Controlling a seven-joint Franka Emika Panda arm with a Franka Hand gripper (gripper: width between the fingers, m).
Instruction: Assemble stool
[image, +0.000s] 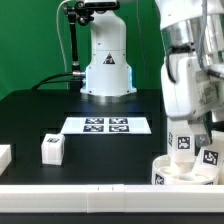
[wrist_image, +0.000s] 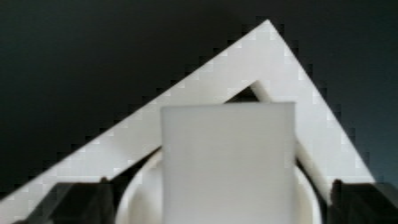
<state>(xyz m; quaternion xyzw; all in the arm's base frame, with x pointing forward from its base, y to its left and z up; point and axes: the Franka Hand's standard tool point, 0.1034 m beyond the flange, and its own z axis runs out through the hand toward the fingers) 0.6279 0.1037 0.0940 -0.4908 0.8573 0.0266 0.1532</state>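
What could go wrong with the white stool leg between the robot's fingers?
The leg stands upright between the end effector's fingers, which look parted. If it isn't fully seated, it might tip when the arm lifts away. In the exterior view, the seat sits close to the white bar at the table edge, right under the arm, so a bump could shove it out of place.

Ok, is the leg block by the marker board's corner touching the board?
Apart. The exterior view shows bare black table between the leg block and the marker board.
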